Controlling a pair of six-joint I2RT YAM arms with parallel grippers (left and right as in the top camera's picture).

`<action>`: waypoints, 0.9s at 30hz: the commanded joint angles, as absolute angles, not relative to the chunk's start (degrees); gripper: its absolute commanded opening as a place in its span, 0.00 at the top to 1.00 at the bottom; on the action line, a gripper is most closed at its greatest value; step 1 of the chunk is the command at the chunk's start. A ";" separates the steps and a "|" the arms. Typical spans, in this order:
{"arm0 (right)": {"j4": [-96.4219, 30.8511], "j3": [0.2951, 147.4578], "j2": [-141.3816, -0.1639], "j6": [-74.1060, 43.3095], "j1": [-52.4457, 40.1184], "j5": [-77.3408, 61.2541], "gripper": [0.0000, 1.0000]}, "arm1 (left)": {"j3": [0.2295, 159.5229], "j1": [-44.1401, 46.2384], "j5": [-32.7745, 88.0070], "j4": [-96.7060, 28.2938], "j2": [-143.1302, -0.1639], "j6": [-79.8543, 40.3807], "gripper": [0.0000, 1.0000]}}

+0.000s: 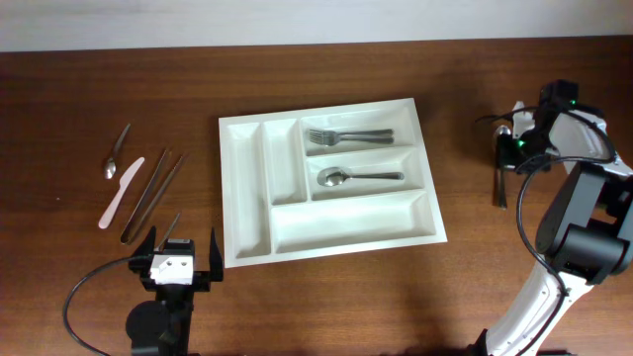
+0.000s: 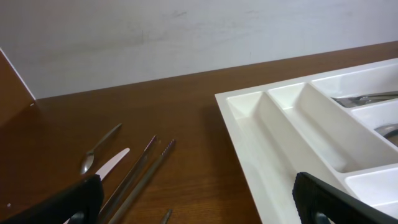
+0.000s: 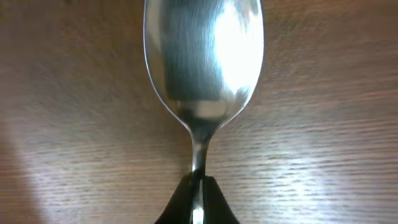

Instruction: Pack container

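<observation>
The left end effector (image 1: 180, 252) is raised by the desk's near edge, toward the left corner, fingers spread wide. The right end effector (image 3: 196, 198) (its arm reaching up along the right edge) is clamped on a spoon (image 3: 202, 62) at the neck.

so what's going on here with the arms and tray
The right end effector is shut on the neck of a spoon, off to the right of the white tray. The tray already holds forks and a second spoon. The left end effector is open by the tray's corner, with loose cutlery lying left of the tray.
</observation>
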State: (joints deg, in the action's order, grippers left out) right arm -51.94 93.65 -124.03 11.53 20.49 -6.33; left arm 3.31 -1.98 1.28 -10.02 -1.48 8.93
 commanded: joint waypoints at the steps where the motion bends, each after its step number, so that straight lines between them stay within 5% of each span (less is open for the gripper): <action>1: -53.08 97.54 -123.24 10.90 20.60 -7.14 0.96 | 2.83 -1.76 1.50 -9.85 -0.99 8.23 0.01; 27: -61.01 109.14 -120.42 15.92 2.13 -6.83 0.96 | 2.83 -1.76 1.50 -9.85 -0.99 8.23 0.01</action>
